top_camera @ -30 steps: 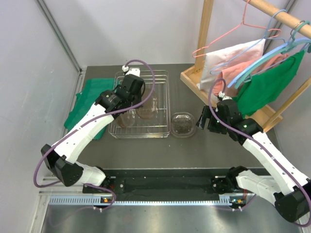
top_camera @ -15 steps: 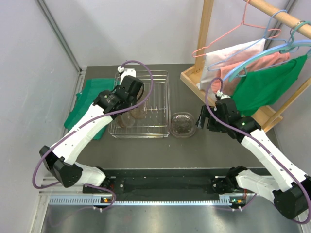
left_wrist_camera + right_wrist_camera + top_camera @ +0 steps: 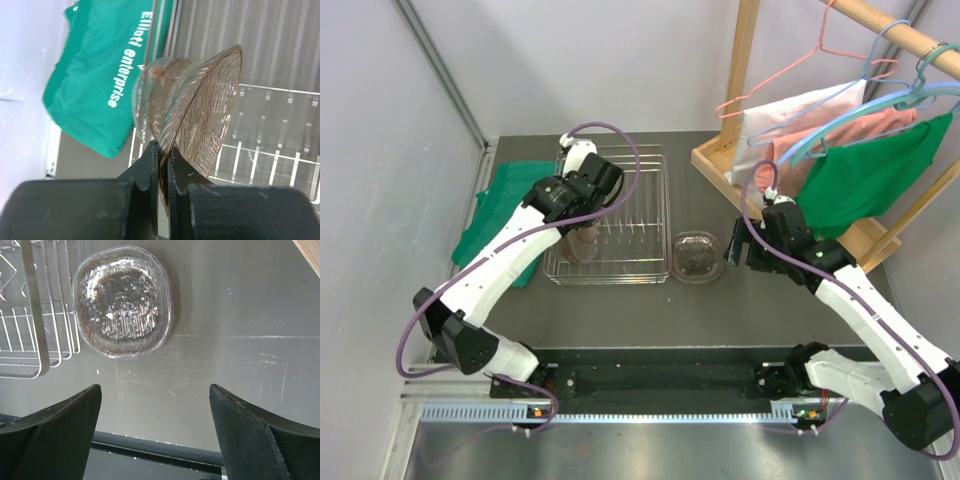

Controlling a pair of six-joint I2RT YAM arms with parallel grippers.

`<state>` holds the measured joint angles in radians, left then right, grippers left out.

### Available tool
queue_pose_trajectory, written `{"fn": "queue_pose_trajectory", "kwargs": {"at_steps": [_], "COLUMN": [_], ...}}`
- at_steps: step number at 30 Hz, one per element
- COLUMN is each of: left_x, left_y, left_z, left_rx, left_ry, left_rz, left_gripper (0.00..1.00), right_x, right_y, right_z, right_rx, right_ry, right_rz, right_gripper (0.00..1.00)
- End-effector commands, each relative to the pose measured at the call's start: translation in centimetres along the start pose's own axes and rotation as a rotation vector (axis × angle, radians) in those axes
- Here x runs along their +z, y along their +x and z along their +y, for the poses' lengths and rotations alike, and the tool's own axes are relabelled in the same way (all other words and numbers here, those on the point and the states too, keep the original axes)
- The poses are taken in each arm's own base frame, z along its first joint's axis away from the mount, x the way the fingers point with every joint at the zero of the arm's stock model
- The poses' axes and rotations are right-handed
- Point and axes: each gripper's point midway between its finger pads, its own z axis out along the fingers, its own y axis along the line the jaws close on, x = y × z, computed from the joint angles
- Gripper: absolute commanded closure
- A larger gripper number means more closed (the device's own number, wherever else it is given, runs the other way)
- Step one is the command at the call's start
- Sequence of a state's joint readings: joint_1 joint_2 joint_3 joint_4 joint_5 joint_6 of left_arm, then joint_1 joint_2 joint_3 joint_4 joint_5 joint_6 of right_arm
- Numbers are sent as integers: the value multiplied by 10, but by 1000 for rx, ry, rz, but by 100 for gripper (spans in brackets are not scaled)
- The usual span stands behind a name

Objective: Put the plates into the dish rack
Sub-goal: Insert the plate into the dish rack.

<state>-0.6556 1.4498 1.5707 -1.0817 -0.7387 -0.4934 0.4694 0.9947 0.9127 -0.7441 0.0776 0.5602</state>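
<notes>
Top view: left claw [image 3: 586,222] is over the dish rack [image 3: 663,190]. Brownish glass sits right under it, but the grip can't be read from up here. Right claw [image 3: 732,251] hangs low beside the rack, with the loose plate [image 3: 697,255] flat on the table [image 3: 770,310] just ahead of its fingertips.

Left wrist: left claw [image 3: 162,150] is closed almost fully, pinching only the thin lower rim of the held plate [image 3: 205,110]. The plate stands on edge and leans away above the fingers. The racked plates [image 3: 152,95] stand just beyond it, very near or touching, I can't tell which. Rack wires are below and to the side; the green cloth [image 3: 100,75] is off past the rack.

Risk: slick glass on a tiny edge pinch could pivot or slip out. Letting go before it sits between tines would probably drop it flat or knock its neighbours.

Right wrist: right claw [image 3: 154,390] is spread wide and holds nothing. The loose plate [image 3: 122,300] is ahead, toward one finger's side, just beside the rack corner [image 3: 30,340].

Risk: the plate lies flat with a low rim, so the fingers may skid it into the rack wires or close on nothing.
</notes>
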Motion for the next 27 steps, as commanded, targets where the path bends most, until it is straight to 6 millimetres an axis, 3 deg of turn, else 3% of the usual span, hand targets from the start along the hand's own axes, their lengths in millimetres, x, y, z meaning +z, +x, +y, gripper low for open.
{"fn": "queue_pose_trajectory", "kwargs": {"at_steps": [1, 17, 27], "left_x": [1, 41, 64], "left_y": [-6, 14, 29], "left_z": [17, -4, -26], "left_rx": [-8, 40, 52], "left_ry": [-103, -188, -141], "left_rz": [-27, 13, 73], "left_gripper": [100, 100, 100], "right_x": [-1, 12, 15], "right_y": [-15, -10, -11], "right_z": [12, 14, 13], "right_rx": [-19, -27, -34], "right_ry": [-31, -26, -12], "right_rz": [-34, 11, 15], "right_gripper": [12, 12, 12]}}
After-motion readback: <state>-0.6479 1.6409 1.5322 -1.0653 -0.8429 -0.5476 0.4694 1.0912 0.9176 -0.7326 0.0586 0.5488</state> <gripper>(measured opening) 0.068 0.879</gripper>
